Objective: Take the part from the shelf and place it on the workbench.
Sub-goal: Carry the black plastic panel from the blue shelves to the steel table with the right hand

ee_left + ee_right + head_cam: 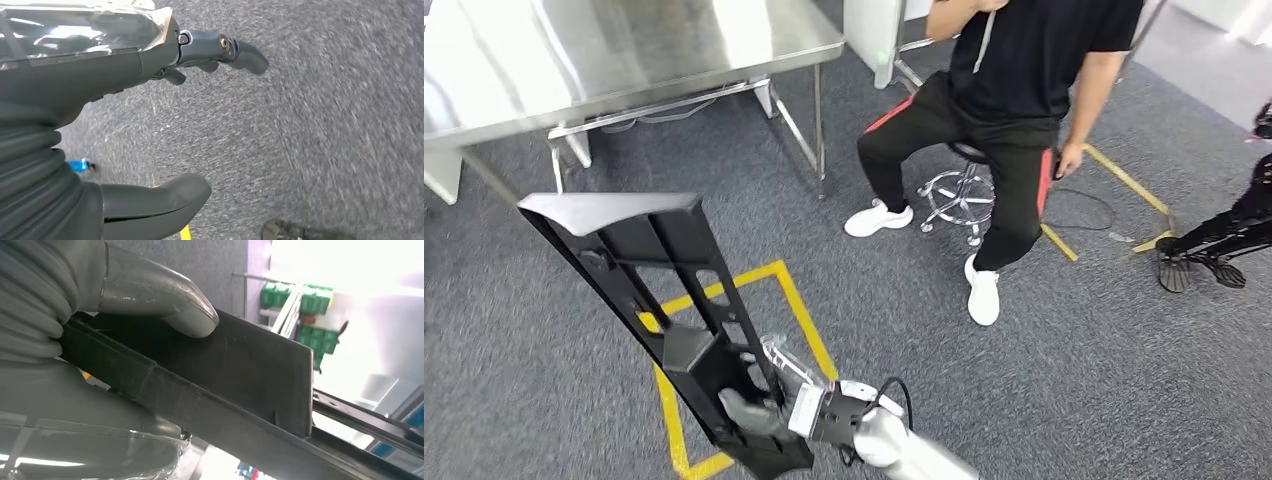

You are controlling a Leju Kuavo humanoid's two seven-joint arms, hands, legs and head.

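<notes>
1. Our right robot hand (759, 412) clamps the long black plastic frame part (659, 310) low, over the carpet.
2. Our left robot hand (150, 125) hangs empty, fingers apart.
3. We should keep it upright approaching the steel bench (624, 50).

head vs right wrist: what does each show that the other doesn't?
Head view alone: the steel workbench, a seated person on a stool, yellow floor tape, and the part's full length. Right wrist view alone: the thumb pressed on the part's flat face, and green crates in the background. Both: the right hand gripping the long black part near its lower end.
</notes>
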